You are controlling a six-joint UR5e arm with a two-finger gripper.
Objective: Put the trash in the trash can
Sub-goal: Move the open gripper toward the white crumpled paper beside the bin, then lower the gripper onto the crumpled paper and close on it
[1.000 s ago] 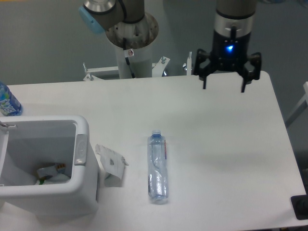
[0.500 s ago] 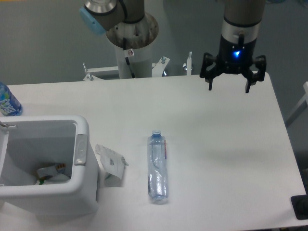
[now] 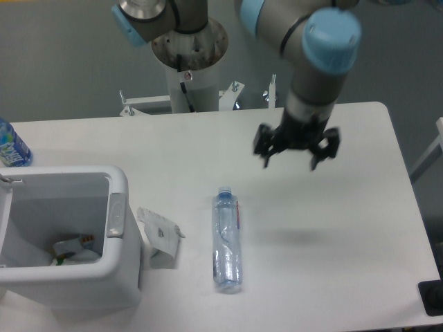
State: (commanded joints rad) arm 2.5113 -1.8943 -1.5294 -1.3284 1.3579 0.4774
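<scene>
A clear, slightly crushed plastic bottle (image 3: 227,241) lies lengthwise on the white table, cap pointing away from the camera. A crumpled white carton piece (image 3: 160,236) rests just right of the white trash can (image 3: 119,181), which holds some scraps inside. My gripper (image 3: 289,164) hangs above the table, up and to the right of the bottle, apart from it. Its fingers are spread open and hold nothing.
An upright blue-labelled bottle (image 3: 10,144) stands at the far left edge behind the bin. The arm's base column (image 3: 190,62) rises behind the table's back edge. A dark object (image 3: 433,297) sits at the lower right corner.
The gripper has swung down and to the left from the back right corner toward the middle of the table, nearer the bottle. It stays open. Trash and bin have not moved.
</scene>
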